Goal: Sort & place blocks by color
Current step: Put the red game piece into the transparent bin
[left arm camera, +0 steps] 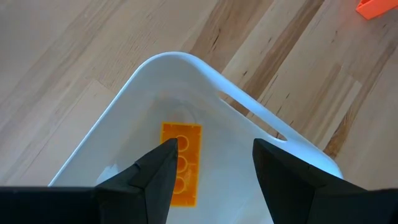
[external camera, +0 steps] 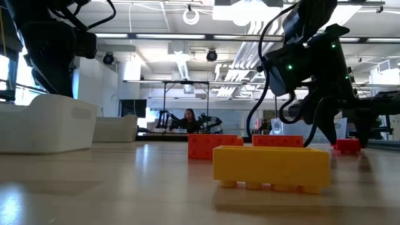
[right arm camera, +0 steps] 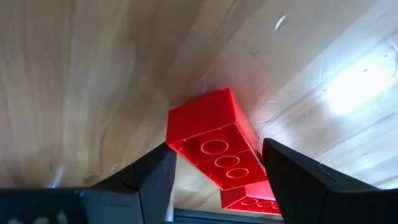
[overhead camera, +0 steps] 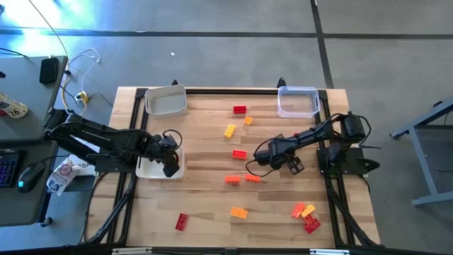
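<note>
Here, between my right gripper's (right arm camera: 214,171) spread fingers, a red block (right arm camera: 214,146) shows its hollow underside, its long axis running slantwise across the gap, neither finger clearly pressing it. The gripper hangs above the counter (overhead camera: 205,152). My left gripper (left arm camera: 211,171), also spread, hovers over a white tray (left arm camera: 249,112); directly beneath it an orange block (left arm camera: 181,163) lies flat, lengthwise along the fingers.
</note>
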Robot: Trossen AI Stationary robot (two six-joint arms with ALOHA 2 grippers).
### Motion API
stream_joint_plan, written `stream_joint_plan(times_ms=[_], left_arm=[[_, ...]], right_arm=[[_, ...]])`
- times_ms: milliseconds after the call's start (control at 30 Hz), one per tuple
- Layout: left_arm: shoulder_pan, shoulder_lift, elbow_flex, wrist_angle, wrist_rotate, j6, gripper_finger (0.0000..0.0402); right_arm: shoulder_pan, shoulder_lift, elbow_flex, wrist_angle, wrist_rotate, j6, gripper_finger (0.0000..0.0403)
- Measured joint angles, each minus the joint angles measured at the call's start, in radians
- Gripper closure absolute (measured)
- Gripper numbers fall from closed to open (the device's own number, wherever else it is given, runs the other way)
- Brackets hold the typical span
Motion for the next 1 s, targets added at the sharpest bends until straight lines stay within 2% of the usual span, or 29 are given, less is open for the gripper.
stream_joint_plan(times_ms=[100, 333, 767, 1000], left_arm=[[0.000, 0.000, 0.000, 0.000, 0.000, 0.000, 0.0206], [0.000, 0.000, 0.000, 0.000, -0.001, 0.000, 0.0206], [0.000, 0.000, 0.000, 0.000, -0.002, 0.000, 0.0206], [0.000, 0.000, 0.000, 0.000, -0.004, 0.000, 0.0206]], right_arm=[[0.000, 0.001, -0.013, 0.006, -0.001, 0.022, 0.0206], [0.000, 0.001, -0.053, 0.001, -0.001, 0.059, 0.0293], [0.000, -0.003, -0.052, -0.061, -0.009, 0.209, 0.0296], [0.000, -0.073, -0.052, -0.063, 0.003, 0.238, 0.0296]])
